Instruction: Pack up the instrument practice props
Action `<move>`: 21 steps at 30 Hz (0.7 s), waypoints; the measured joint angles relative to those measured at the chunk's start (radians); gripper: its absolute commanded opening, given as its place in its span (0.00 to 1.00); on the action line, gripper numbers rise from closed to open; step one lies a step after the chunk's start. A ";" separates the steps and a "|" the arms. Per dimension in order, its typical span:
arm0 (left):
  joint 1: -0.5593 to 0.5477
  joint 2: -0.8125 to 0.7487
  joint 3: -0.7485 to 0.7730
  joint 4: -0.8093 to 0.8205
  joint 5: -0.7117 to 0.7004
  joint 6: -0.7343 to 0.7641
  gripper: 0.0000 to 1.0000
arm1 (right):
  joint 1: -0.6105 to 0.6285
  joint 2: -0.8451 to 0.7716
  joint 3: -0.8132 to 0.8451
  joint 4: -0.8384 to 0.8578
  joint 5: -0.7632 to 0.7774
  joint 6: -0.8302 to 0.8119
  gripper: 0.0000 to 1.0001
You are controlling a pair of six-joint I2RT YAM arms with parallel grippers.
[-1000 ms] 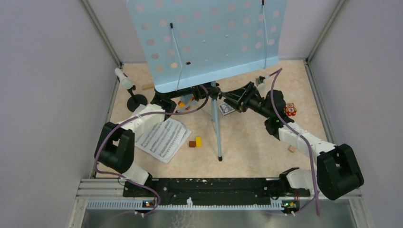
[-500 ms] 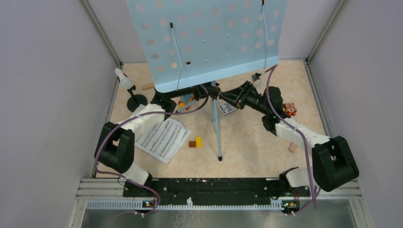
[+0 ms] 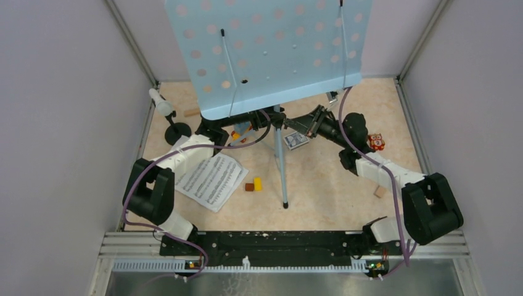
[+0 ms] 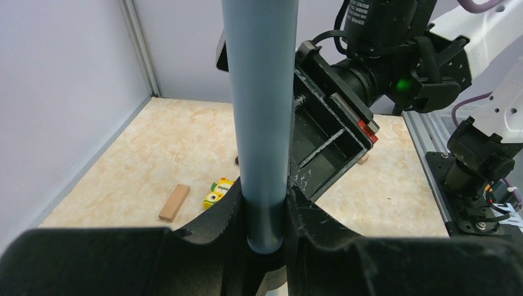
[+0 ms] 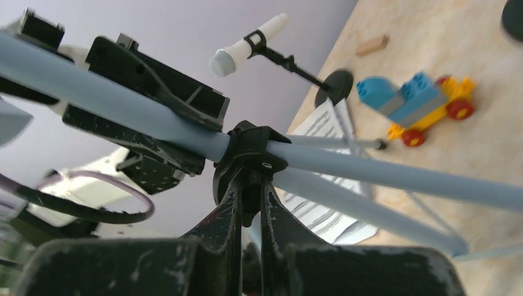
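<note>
Left tool [image 4: 265, 217] pinches the pole [image 4: 259, 92] of the light-blue music rack [image 3: 271, 49], which stands upright between its fingers. Right tool [image 5: 250, 206], pressed together, faces the black leg collar [image 5: 253, 151] just ahead. A slipped grip could topple the top-heavy rack across the desk [image 3: 327, 179].

blocked: music rack [image 3: 271, 55] overhangs far centre | open: table [image 3: 333, 185] right of tripod leg [image 3: 282, 166]
</note>
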 measured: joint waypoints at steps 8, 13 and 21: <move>-0.003 0.001 0.003 -0.008 0.020 0.003 0.00 | 0.061 -0.075 -0.073 0.108 0.061 -0.534 0.00; -0.008 0.000 0.005 -0.013 0.054 0.003 0.00 | 0.100 -0.146 -0.096 0.067 0.036 -0.994 0.00; -0.014 0.000 0.005 -0.014 0.069 0.002 0.00 | 0.187 -0.248 -0.028 -0.284 0.051 -1.817 0.00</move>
